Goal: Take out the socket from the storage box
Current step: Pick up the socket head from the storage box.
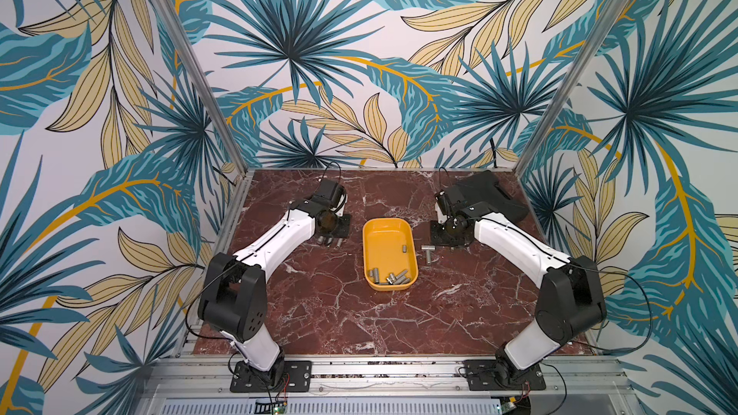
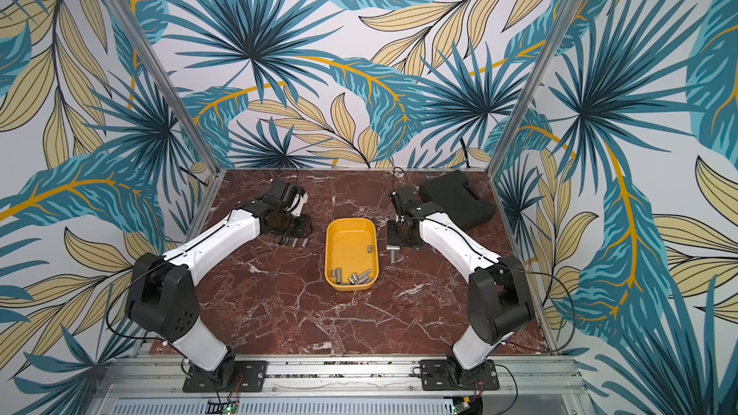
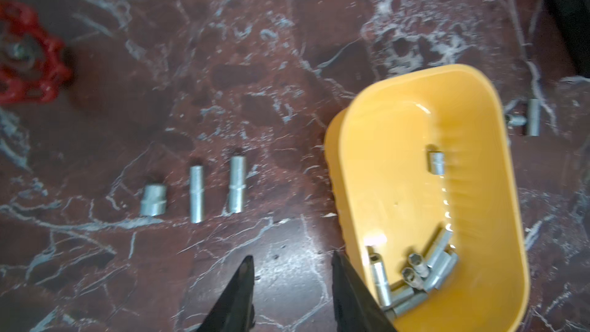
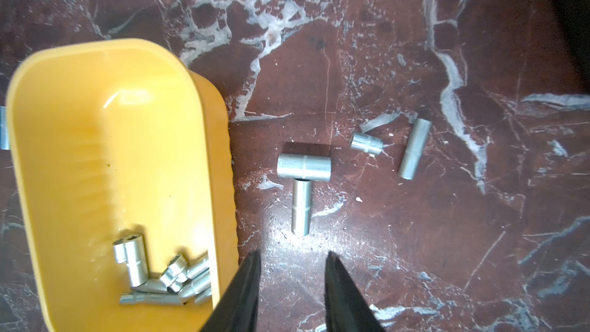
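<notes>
A yellow storage box sits in the middle of the bench, its long side running from the near edge to the far edge. A heap of metal sockets lies jumbled at the box's near end, pointing every which way. One lone socket lies apart from the heap, against the box's right wall about halfway along, its long axis in line with the box's length.

Your left gripper hangs beside the far left of the box, jaws parted and empty, over a row of three sockets lying on the bench. Your right gripper hangs beside the far right of the box, jaws also parted and empty, near four loose sockets on the bench.

The lone socket looks closest to your right gripper, which would have to come inward over the right wall. The heap lies toward the near edge from both grippers.

The bench is dark red marble pattern with white veins. A black case lies at its far right corner, and a red valve wheel shows in the left wrist view. Leaf wallpaper and metal posts enclose the space.
</notes>
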You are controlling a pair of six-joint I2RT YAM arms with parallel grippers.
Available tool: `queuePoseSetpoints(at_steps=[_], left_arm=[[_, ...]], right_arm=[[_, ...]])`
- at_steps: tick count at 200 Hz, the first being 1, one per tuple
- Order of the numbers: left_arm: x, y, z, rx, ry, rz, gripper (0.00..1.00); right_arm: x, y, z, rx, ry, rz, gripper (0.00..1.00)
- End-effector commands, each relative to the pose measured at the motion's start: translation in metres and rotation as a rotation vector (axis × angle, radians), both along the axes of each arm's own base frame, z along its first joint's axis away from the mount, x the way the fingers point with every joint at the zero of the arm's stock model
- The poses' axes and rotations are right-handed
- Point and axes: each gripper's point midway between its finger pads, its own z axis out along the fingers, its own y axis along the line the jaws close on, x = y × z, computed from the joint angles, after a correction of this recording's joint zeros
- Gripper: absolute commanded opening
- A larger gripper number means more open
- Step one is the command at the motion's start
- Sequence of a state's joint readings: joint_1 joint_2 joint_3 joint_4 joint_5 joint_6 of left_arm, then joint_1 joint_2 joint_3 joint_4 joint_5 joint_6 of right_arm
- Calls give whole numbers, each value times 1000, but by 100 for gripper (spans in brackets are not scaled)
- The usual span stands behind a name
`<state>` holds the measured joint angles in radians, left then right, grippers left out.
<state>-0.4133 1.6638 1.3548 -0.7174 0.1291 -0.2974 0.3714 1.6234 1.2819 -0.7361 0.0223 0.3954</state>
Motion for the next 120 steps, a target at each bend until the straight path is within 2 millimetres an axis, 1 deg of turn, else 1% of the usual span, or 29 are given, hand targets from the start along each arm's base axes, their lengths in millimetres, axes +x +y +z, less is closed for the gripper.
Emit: queuePoseSetpoints(at_steps=[1, 23, 62, 65, 86, 120], left_arm=[[5, -25, 18, 7, -45, -61, 43], [2, -59, 16, -11, -45, -132, 43], [-4, -107, -9, 27, 3, -239, 43], [-4, -110, -14, 32, 12, -246, 43], [-8, -129, -25, 36, 33, -289, 43], [-8, -150, -43, 52, 54, -331, 43]], right_arm=[[-4, -9, 5, -16, 0, -13, 36], [-5, -12, 4, -1, -8, -30, 36], [-10, -18, -3, 35, -2, -66, 36], [-11, -18, -3, 37, -3, -69, 36], [-14, -25, -3, 45, -9, -89, 36], [-17, -33, -6, 55, -14, -114, 35]])
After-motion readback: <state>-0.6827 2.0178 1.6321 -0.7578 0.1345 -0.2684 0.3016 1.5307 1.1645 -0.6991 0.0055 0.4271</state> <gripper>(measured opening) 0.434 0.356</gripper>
